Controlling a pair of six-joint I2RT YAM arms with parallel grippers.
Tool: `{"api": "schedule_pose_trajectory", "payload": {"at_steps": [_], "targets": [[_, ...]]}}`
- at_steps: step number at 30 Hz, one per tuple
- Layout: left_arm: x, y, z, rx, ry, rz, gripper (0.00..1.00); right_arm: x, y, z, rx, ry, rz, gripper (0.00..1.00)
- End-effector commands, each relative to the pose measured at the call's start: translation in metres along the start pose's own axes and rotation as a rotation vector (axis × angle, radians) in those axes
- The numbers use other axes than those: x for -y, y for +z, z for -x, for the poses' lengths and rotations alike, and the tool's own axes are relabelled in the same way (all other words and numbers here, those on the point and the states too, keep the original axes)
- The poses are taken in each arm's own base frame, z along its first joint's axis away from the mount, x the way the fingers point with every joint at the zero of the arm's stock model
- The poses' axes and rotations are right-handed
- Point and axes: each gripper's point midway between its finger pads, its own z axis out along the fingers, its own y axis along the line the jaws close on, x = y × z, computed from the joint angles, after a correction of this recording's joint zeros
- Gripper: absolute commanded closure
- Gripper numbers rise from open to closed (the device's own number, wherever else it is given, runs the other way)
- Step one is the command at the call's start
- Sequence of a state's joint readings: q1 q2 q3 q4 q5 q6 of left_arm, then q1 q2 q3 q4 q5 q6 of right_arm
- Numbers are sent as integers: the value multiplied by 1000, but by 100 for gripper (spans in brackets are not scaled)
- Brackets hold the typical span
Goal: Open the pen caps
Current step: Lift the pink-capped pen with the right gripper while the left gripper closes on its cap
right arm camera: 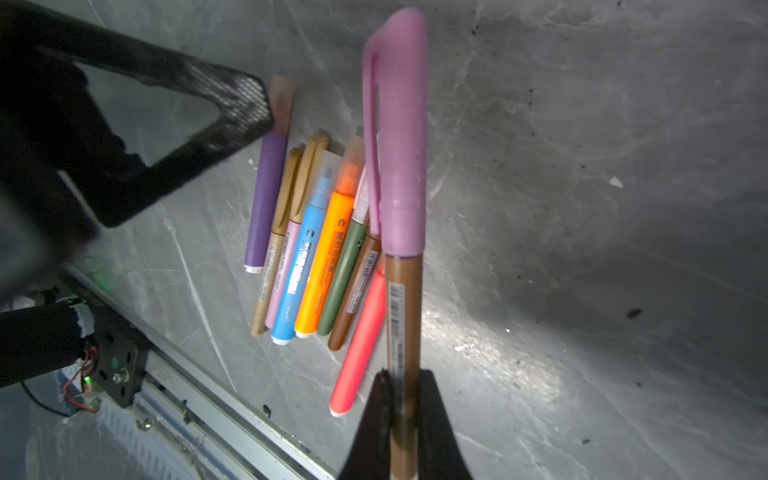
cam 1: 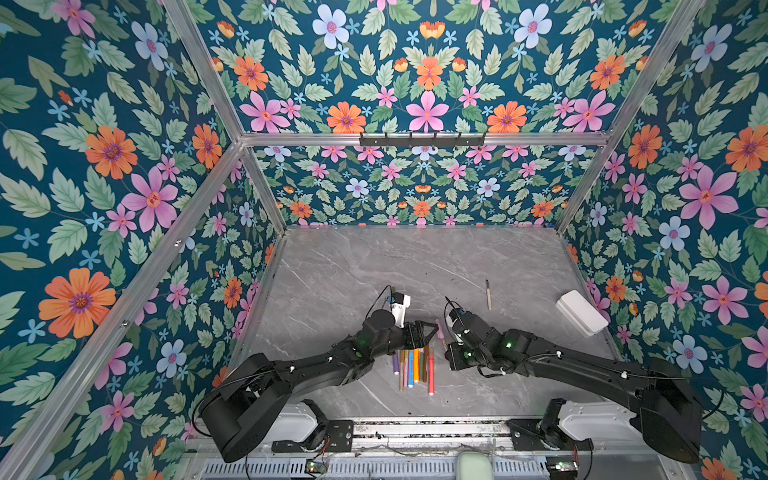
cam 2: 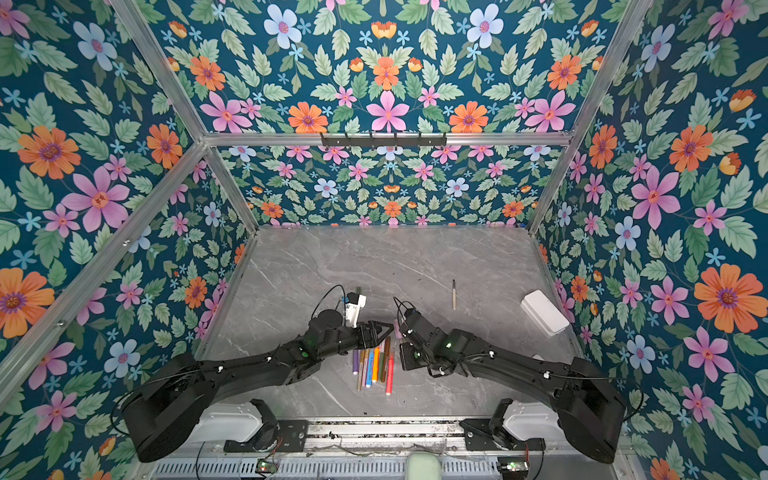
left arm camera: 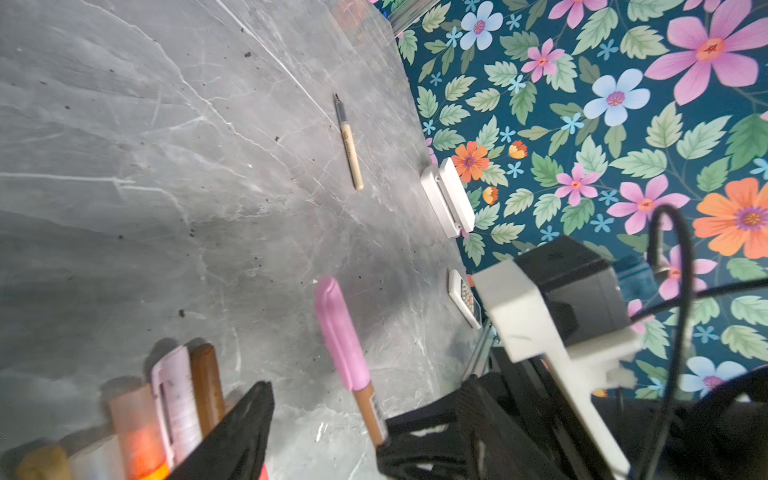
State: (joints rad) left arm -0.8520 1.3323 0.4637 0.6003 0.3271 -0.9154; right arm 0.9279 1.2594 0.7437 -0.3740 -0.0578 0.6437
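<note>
One pen (right arm camera: 402, 316) pinched tight in right gripper (right arm camera: 401, 399); left gripper (cam 1: 432, 330) agape, empty; next: grip pink cap (right arm camera: 399, 137), pull straight.

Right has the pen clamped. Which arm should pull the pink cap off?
Left. The left gripper is open beside the pink cap; the right gripper is shut on the pen body.

We see a pink cap (right arm camera: 401, 145) on a brown pen (right arm camera: 404, 332), a purple pen (right arm camera: 266, 195), a blue pen (right arm camera: 301, 266), an orange pen (right arm camera: 323, 266), a grey marble-veined table (right arm camera: 582, 208), teal floral walls (cam 1: 104, 166).
</note>
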Motion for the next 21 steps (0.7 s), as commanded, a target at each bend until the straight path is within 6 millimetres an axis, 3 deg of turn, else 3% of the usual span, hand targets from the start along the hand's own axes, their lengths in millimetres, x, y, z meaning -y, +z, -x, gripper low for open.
{"api": "schedule_pose_trajectory", "payload": {"at_steps": [1, 8, 17, 19, 21], "targets": [[12, 3, 1, -3, -4, -50, 30, -17, -2, 6, 7, -22, 73, 100], [6, 10, -3, -21, -8, -36, 36, -29, -6, 4, -3, -38, 144, 100], [14, 13, -1, -23, -17, -77, 59, -29, -10, -2, -9, -41, 163, 100], [16, 15, -1, -28, -25, -91, 61, -27, -11, -2, -6, -38, 160, 100], [18, 17, -2, -34, -27, -105, 69, -26, -11, -3, -5, -36, 155, 100]]}}
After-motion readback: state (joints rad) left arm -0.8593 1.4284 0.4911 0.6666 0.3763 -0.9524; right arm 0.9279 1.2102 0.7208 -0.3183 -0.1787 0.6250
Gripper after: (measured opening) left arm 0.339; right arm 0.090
